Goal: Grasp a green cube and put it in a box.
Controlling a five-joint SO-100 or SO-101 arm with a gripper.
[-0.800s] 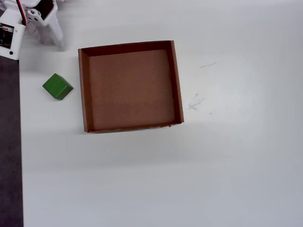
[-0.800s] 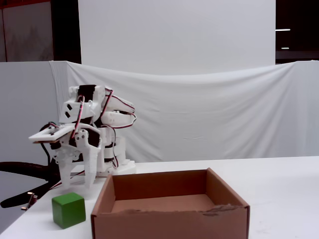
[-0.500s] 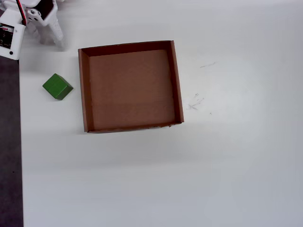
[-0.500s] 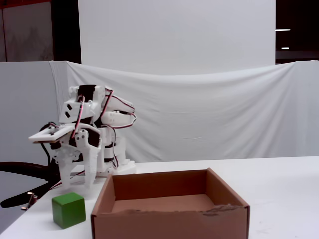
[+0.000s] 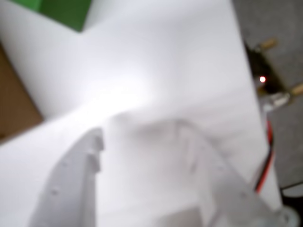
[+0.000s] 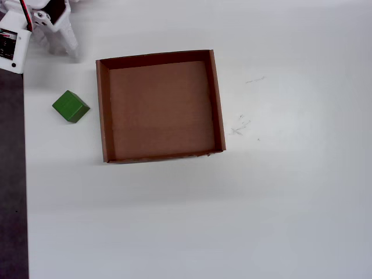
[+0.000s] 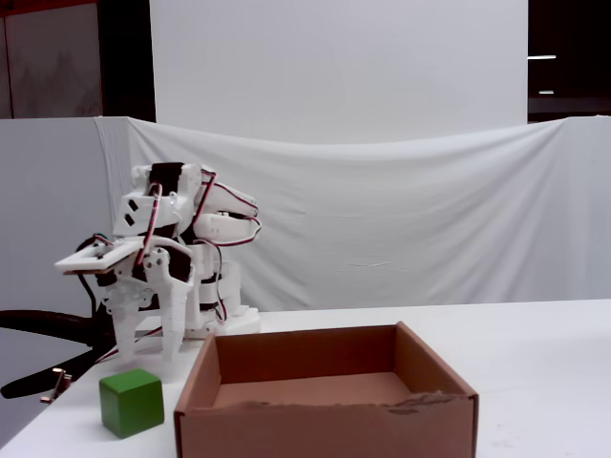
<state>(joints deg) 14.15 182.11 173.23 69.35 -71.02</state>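
The green cube (image 6: 70, 106) rests on the white table just left of the box (image 6: 102, 110) in the overhead view; in the fixed view the cube (image 7: 132, 403) stands left of the box's front wall (image 7: 325, 429). My gripper (image 7: 148, 355) hangs fingers-down on the folded white arm, behind the cube and apart from it. It is at the top left corner in the overhead view (image 6: 63, 51). The blurred wrist view has the gripper (image 5: 142, 130) open over bare table, with the cube (image 5: 61, 9) at the top left edge and a brown box wall (image 5: 14, 104) at the left.
The table ends at a dark strip (image 6: 11, 174) along the left of the overhead view. A small board with a red light (image 5: 262, 80) and wires lies off the table edge in the wrist view. Faint scratch marks (image 6: 239, 125) sit right of the box.
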